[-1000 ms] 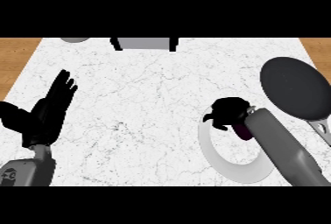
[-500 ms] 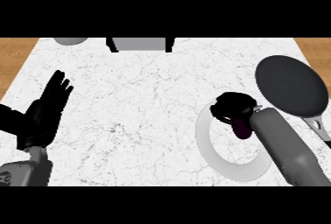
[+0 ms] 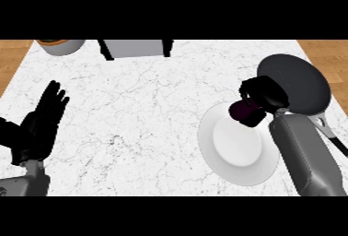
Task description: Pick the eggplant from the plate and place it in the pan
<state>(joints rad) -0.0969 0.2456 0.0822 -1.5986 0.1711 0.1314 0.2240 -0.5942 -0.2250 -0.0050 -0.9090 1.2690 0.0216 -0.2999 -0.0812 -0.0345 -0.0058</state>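
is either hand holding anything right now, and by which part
The right hand is curled round the dark purple eggplant, above the plate's upper edge beside the pan; which part it grips is hidden. The left hand rests open, holding nothing.

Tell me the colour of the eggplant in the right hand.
Dark purple. The eggplant shows in the head view, held by the right hand above the white plate's edge.

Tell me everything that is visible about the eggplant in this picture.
The eggplant shows only as a small, dark purple, rounded patch with a smooth skin; the rest is hidden. The right hand is curled round it from above and from the right. It sits over the upper right rim of the white plate, between the plate and the dark pan. Whether it touches the plate cannot be told. Its stem and full shape do not show.
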